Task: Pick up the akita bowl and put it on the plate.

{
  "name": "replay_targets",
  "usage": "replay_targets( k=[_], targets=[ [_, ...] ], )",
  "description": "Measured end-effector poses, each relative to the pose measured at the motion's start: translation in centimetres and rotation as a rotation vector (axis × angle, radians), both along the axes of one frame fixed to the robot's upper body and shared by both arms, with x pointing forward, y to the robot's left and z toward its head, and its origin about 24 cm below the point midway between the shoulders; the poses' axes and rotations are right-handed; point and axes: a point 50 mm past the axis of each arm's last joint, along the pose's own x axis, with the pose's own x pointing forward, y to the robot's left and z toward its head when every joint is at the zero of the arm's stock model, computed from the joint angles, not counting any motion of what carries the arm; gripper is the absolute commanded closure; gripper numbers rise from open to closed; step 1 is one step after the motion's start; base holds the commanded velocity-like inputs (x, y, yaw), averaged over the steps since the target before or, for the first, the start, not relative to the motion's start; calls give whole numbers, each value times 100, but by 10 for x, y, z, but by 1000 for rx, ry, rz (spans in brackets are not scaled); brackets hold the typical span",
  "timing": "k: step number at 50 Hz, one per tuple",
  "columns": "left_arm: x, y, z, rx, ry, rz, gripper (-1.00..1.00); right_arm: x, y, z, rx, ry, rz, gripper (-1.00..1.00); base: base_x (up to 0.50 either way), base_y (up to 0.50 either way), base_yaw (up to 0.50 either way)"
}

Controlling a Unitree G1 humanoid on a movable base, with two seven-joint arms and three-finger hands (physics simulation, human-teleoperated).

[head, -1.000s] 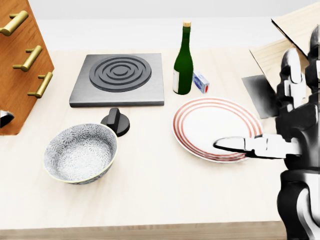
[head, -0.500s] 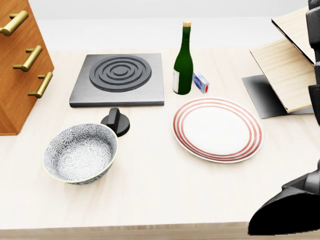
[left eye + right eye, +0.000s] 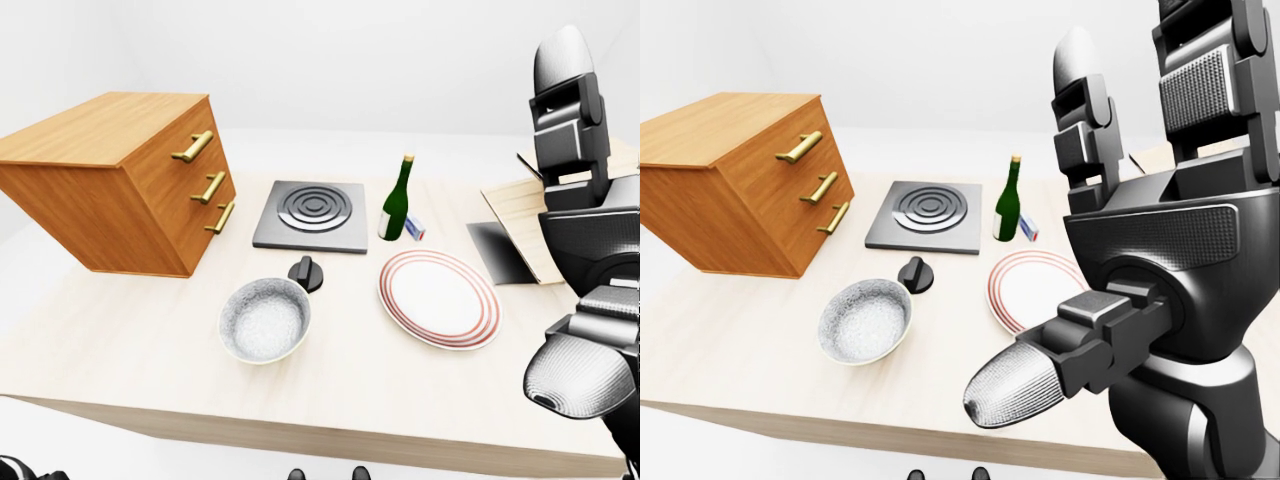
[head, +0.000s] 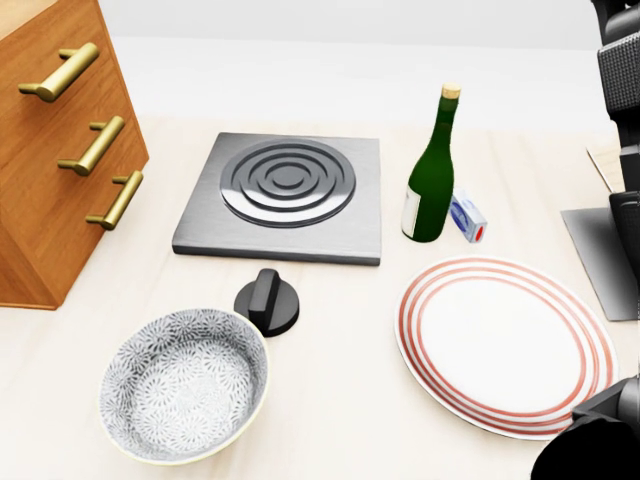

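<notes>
Pale table (image 4: pixel 340 400) carried the bowl (image 4: pixel 185 398) upright, mouth up, round with no long axis, left of the plate (image 4: pixel 500 345) and apart from it. Right hand (image 3: pixel 1160 270) hung raised, fingers spread, holding nothing. Reaching seemed the step in hand; next, it likely needed lowering onto the bowl's rim.

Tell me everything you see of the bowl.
The bowl is round and deep, ceramic-looking, grey-and-white floral inside, with a pale rim. It stands upright and empty on the wooden table, lower left in the head view, just below the black knob. The open right hand is held clear of it.
</notes>
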Motion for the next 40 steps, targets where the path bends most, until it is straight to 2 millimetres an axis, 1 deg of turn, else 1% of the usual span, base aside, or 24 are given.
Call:
replay_targets(
  k=[9,18,24,28,31,35,40],
  targets=[
    [0,-1,0,1,3,-13,-100,-1,-2,2,26,-14,-4,-100,0,0,0],
    [-1,-1,1,7,6,-25,-100,-1,-3,2,25,-10,-5,-100,26,-47,0],
    [-2,-2,1,10,5,-27,-100,-1,-3,2,43,-11,6,-100,5,-5,0],
    [-3,-2,1,13,2,-30,-100,14,12,3,120,92,204,-100,0,0,0],
    [-4,-2,2,17,1,-34,-100,23,19,5,203,128,304,-100,0,0,0],
    [-5,-3,3,23,0,-38,-100,32,30,7,256,154,385,-100,0,0,0],
    [-6,-3,4,27,0,-41,-100,37,44,5,270,172,433,-100,0,0,0]
  ],
)
